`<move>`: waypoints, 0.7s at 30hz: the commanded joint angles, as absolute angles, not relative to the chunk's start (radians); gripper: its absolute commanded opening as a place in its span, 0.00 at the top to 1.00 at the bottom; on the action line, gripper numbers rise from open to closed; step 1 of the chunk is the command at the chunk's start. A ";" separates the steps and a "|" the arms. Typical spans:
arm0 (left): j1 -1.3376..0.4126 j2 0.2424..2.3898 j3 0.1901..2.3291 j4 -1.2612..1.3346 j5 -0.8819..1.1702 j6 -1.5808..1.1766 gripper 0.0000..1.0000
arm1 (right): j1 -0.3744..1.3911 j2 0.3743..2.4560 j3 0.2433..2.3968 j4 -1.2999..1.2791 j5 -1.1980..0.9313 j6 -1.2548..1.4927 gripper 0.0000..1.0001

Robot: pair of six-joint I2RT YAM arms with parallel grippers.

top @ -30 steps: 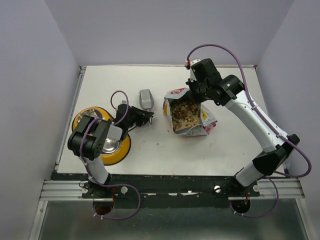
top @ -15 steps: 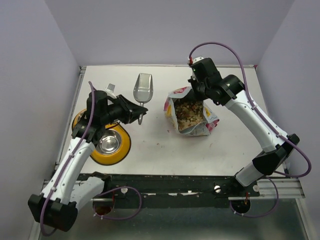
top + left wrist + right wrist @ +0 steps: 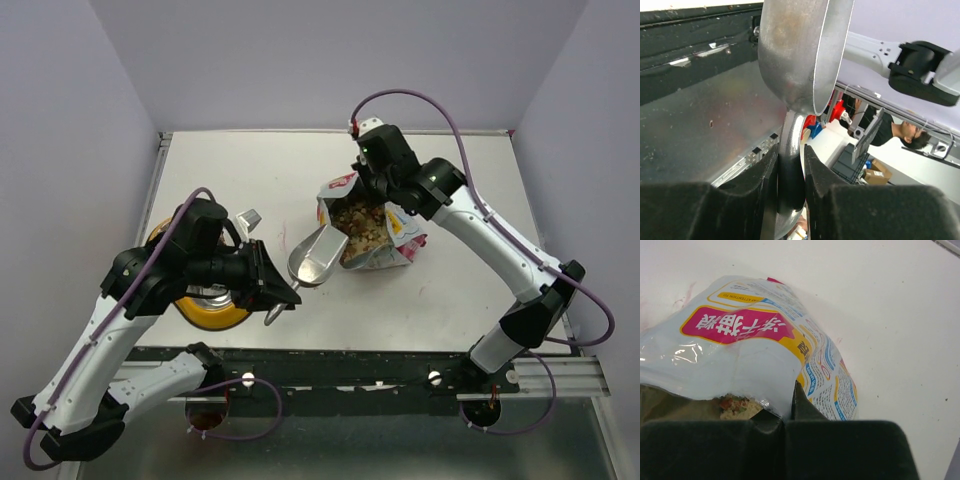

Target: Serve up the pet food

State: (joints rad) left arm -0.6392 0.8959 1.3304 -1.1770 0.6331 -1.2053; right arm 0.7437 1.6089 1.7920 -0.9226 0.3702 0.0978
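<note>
The open yellow-white bag (image 3: 395,240) lies at the table's middle, with the pet food (image 3: 362,220) showing as brown and reddish pellets inside. My right gripper (image 3: 372,188) is shut on the bag's far rim (image 3: 790,390), and some pet food (image 3: 737,406) shows just below the torn edge. My left gripper (image 3: 276,292) is shut on the handle (image 3: 790,145) of the silver metal scoop (image 3: 320,255). The scoop is held off the table with its open end at the bag's mouth. The scoop's bowl (image 3: 795,50) looks empty from the wrist view.
The yellow double-bowl feeder (image 3: 222,312) sits at the table's left, mostly hidden under my left arm. The table's front edge and metal rail (image 3: 350,365) run just below the scoop. Purple walls close in the sides and back.
My left arm has lifted the scoop from the far middle of the table and swung it over to the bag's mouth. The right gripper has drawn the bag slightly left.
</note>
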 commanded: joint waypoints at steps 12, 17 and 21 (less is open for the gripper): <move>-0.676 0.953 1.157 -1.117 0.453 -1.365 1.00 | 0.884 1.502 1.649 -0.580 0.318 0.239 0.99; -0.672 0.953 1.068 -1.052 0.455 -1.491 1.00 | 0.887 1.462 1.609 -0.597 0.304 0.249 0.99; -0.672 1.009 1.069 -1.063 0.457 -1.516 1.00 | 0.929 1.468 1.615 -0.626 0.336 0.252 0.99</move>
